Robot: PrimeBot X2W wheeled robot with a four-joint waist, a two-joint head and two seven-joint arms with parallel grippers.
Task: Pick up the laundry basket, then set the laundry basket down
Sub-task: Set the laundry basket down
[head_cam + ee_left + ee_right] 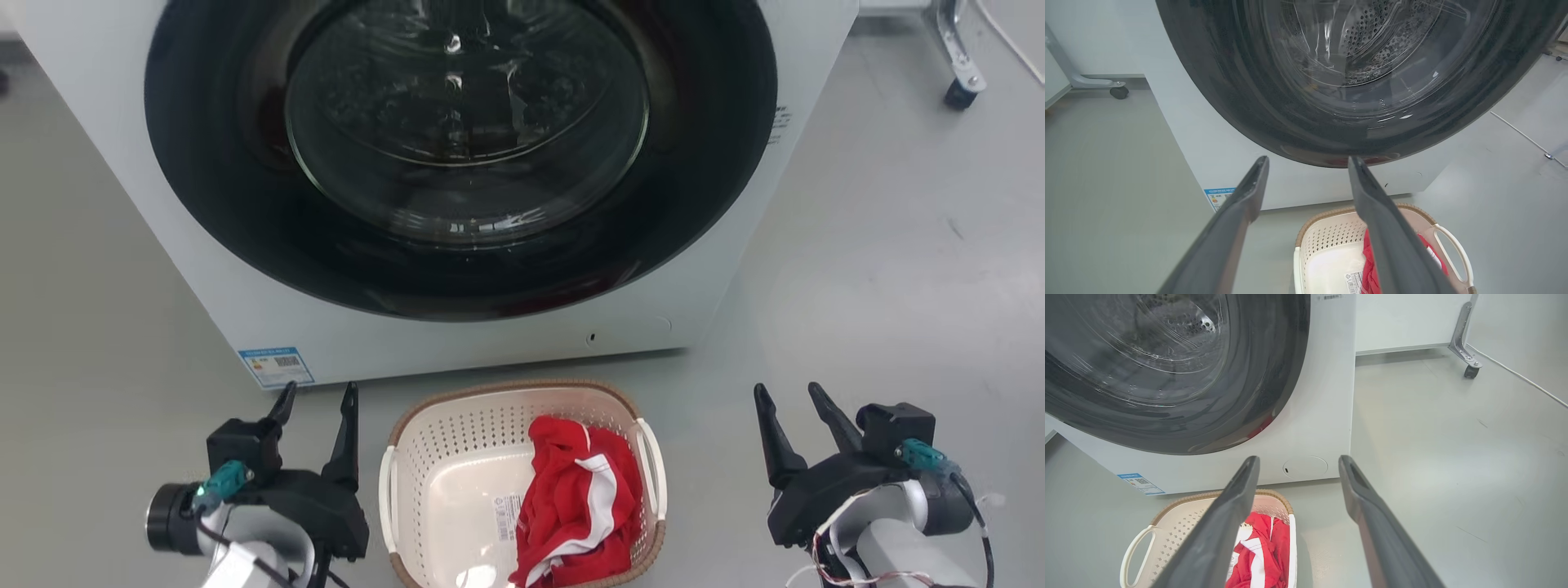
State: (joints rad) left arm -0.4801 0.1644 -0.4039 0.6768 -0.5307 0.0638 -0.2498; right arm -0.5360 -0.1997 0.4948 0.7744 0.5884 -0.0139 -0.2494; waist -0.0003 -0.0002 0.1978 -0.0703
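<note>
Left gripper (319, 394) and right gripper (789, 392) both spread, empty; laundry basket (457, 441) between them, untouched; red-white garment (580, 498) inside; washing machine (490, 347) beyond.

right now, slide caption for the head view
Laundry basket holding a red-and-white garment before a washing machine, flanked by left gripper and right gripper, jaws open.

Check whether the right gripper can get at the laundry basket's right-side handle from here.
Probably yes. The right gripper is open beside the laundry basket, with floor showing between it and the white handle; the red garment lies inside the walls.
</note>
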